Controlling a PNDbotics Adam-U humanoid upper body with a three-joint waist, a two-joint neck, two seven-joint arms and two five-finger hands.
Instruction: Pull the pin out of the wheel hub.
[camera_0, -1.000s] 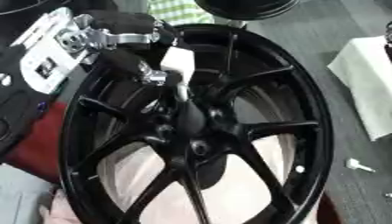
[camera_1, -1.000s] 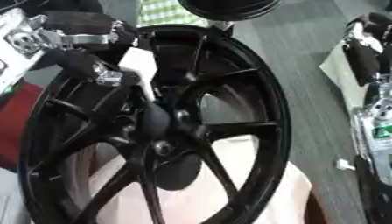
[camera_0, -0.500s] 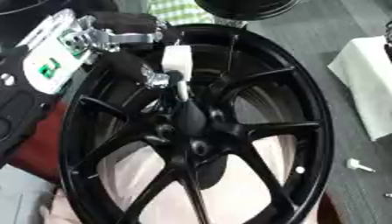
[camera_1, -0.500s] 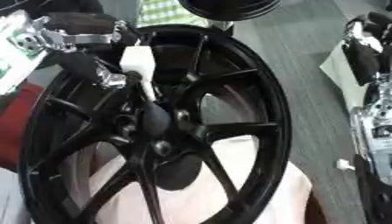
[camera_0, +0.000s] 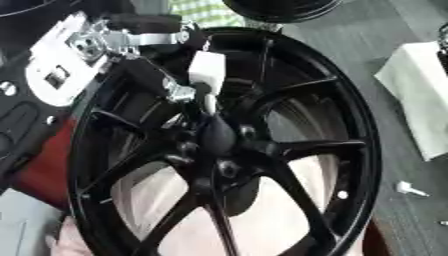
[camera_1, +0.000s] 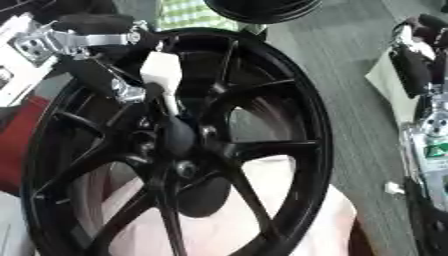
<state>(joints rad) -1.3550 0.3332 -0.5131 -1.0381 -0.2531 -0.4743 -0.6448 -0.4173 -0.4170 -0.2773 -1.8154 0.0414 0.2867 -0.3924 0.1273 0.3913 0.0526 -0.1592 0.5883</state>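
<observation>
As before, L hand (camera_0: 188, 75) on pin (camera_0: 207, 75)

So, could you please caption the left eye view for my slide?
Left hand pinching the white-headed pin at the black wheel's hub.

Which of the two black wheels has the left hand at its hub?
The big near wheel, with the left hand at its hub; the far wheel is untouched.

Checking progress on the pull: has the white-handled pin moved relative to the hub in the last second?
Barely. The pin, held by the left hand, sits just above the hub as before; only its head has shifted slightly right.
</observation>
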